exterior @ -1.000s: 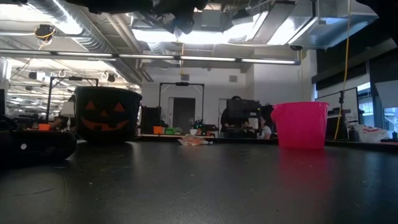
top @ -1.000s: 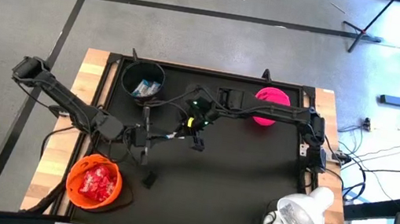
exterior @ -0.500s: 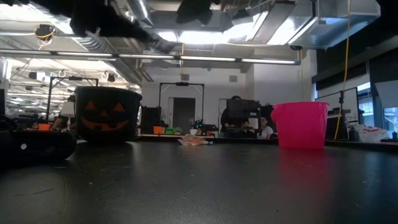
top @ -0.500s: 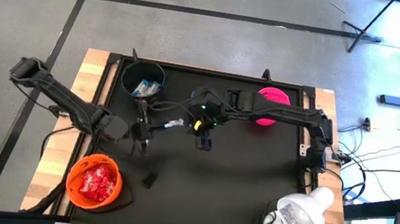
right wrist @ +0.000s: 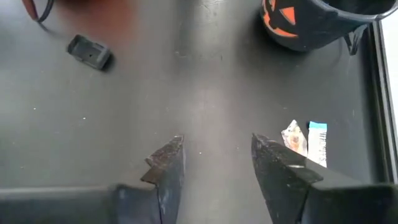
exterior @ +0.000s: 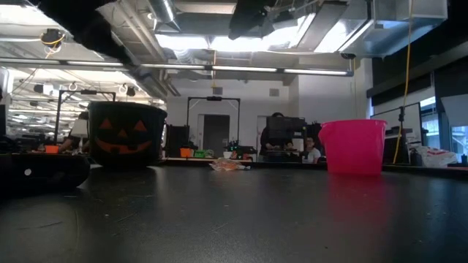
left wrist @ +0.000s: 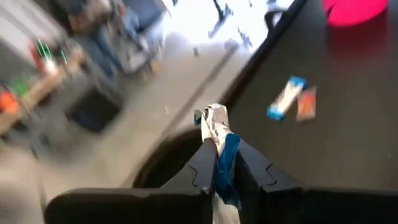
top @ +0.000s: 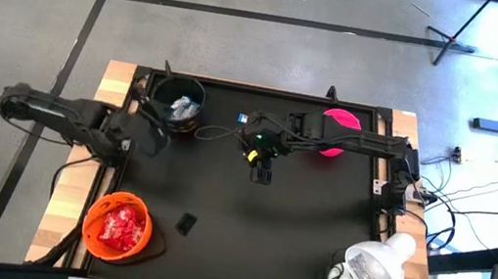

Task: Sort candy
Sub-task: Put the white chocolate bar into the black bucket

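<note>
Over the black bowl (top: 178,107) the left gripper (left wrist: 219,167) pinches a blue-and-white candy (left wrist: 219,146), best released above its middle, while the right gripper (right wrist: 214,163) hangs wide near two loose candies (right wrist: 306,142).

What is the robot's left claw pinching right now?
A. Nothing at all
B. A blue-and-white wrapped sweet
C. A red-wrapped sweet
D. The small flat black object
B. In the left wrist view, the left gripper is shut on a blue-and-white wrapped sweet, with the rim of the black bowl just beyond it.
</note>
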Robot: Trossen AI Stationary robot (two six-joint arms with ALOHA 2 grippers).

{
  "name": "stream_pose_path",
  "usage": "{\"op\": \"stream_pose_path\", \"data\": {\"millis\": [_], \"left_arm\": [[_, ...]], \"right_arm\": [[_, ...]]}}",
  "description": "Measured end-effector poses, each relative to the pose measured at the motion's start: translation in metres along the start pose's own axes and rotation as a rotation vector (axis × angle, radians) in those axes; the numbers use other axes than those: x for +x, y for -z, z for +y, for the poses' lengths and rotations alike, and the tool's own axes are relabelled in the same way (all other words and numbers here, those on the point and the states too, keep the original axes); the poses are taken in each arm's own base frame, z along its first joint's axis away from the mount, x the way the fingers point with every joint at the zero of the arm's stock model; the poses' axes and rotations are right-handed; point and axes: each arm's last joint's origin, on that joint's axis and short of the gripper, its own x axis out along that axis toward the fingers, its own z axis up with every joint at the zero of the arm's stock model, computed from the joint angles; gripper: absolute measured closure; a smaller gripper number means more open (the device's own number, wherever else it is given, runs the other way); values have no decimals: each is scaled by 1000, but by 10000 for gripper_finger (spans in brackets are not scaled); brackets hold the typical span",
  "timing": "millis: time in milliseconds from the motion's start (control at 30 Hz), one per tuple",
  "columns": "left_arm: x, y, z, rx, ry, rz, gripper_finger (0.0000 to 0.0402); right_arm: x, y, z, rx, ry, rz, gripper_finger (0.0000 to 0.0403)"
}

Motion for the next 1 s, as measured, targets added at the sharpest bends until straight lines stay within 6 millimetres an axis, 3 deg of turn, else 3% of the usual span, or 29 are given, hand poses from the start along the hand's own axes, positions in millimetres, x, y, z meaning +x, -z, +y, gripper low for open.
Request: {"op": "stream_pose_path", "data": {"millis": [233,400,600,767,1000], "left_arm": [[1,-1,31,-127,106,192,353],[11,1,34,-125,82,281,287],[16,-1,37,-172,53,305,229],[-1,-28,47,-285,212,163,225],[-19,-49,43,-314,491,-160,227]], "right_arm": [[0,3,-1,-10,40,38,221],[0,7,-7,-23,94,76,221],[6,13,-32,10,96,85,221],[42,39,-72,57,38,113,221],[108,89,-129,129,93,-87,221]]}}
